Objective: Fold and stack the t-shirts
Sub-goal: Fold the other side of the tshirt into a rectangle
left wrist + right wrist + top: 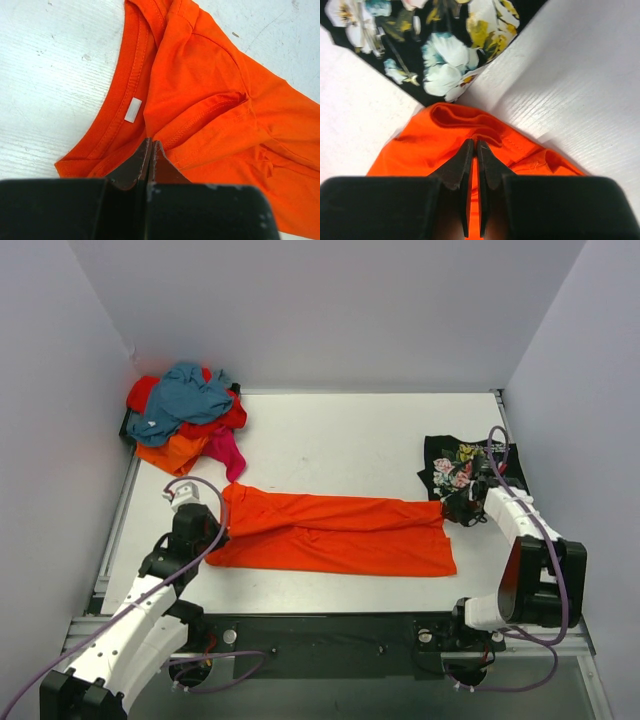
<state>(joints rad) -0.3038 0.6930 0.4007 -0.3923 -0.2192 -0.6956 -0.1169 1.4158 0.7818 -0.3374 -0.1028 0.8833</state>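
An orange t-shirt (340,537) lies stretched in a long band across the middle of the white table (340,435). My left gripper (222,528) is at its left end. In the left wrist view that gripper (151,145) is shut, its tips pinching a fold by the shoulder seam, next to the collar (125,75) and white label (132,110). My right gripper (452,512) is at the shirt's far right corner, and the right wrist view shows it (474,145) shut on the orange hem (470,120), with cloth between the fingers. A black floral t-shirt (458,465) (445,60) lies flat just behind it.
A loose heap of t-shirts sits at the back left corner: teal (190,395) on top, red (143,390), orange (170,452) and magenta (228,452) beneath. Grey walls close in on three sides. A metal rail (115,530) runs along the table's left edge.
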